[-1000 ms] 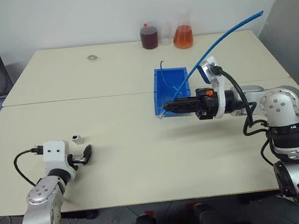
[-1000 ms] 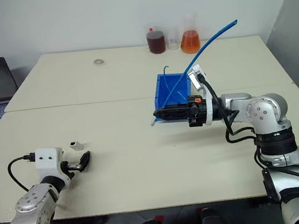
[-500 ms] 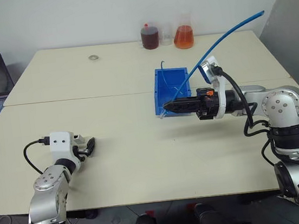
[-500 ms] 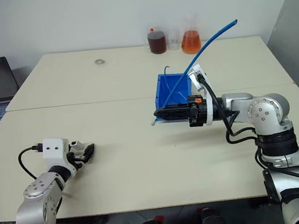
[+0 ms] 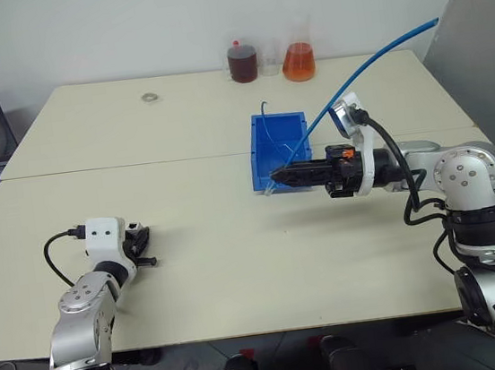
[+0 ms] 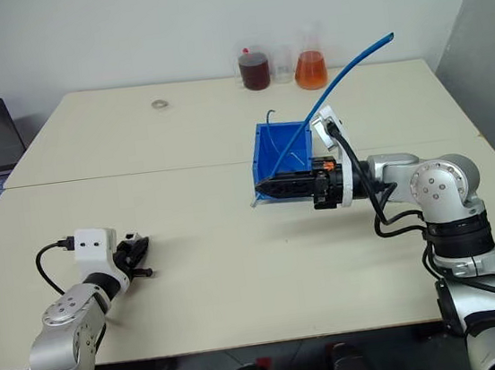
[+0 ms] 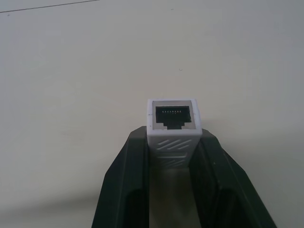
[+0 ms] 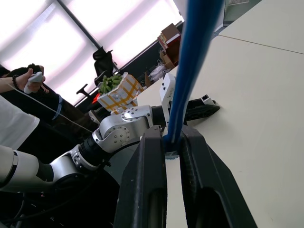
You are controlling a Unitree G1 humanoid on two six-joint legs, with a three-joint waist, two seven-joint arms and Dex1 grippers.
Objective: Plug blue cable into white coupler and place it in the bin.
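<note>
Closing in since a second ago, the left gripper (image 7: 173,142) now clamps the tiny white plastic coupler (image 7: 173,124) low over the table's near left. Right gripper (image 5: 275,177) pinches the thin light-blue cable (image 5: 368,62) beside the bright-blue rectangular plastic bin (image 5: 277,127).

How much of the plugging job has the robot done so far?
Both pickups look done: the left gripper is shut on the white coupler, and the right gripper holds the blue cable above the table beside the bin. Still left: bringing them together, plugging in, then placing the joined pair in the bin.
</note>
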